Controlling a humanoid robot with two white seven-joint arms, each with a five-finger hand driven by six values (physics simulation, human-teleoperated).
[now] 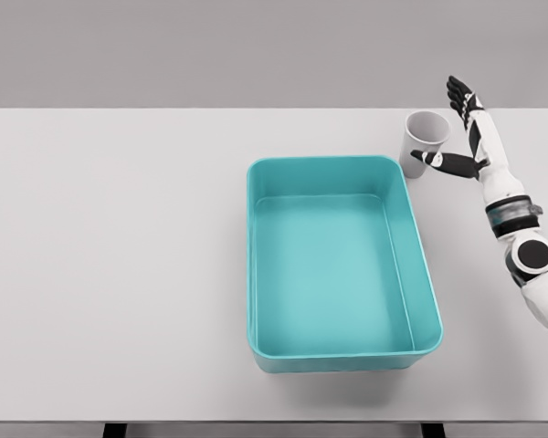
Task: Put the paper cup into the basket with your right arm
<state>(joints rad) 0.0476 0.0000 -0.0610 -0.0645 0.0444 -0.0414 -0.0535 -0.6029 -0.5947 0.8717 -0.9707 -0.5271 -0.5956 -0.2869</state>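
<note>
Hand open, thumb touching paper cup

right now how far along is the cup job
Done: the right hand has reached the paper cup, which stands upright on the table just beyond the basket's far right corner. In hand: fingers open beside the cup, thumb near its side, no grasp. Left: grasp, lift, place into the empty basket.

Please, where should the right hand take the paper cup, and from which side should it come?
Probably around the side wall of the paper cup, near its middle, coming from the right. The cup stands upright with its mouth open, so the round wall fits between thumb and fingers. The basket stands close on the left, and the right hand is open beside the cup.
</note>
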